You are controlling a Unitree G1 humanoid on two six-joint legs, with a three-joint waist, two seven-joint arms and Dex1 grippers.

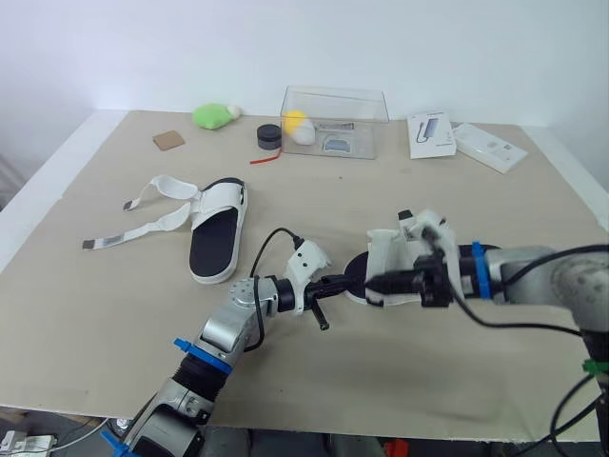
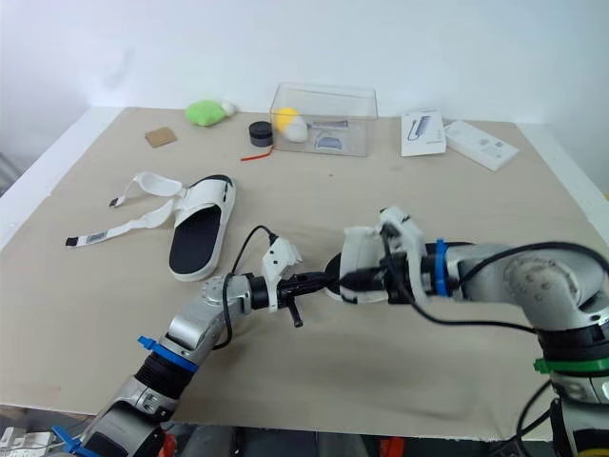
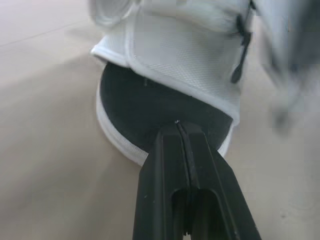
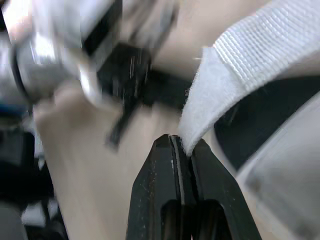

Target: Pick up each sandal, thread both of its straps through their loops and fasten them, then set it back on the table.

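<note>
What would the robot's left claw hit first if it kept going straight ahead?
The sandal right in front of it. The left gripper aims at its black insole, with the tips seemingly at the sole's rim, though whether they touch is unclear.

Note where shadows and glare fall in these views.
Left eye view: faint shadows lie on the table under the right arm; the wall is brightly lit. Left wrist view: the sandal shades the table beside its sole.

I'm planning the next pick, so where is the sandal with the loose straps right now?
In the eye views, the loose-strapped sandal lies flat on the table's left side, nearer the robot than the brown square and left of the other sandal.
</note>
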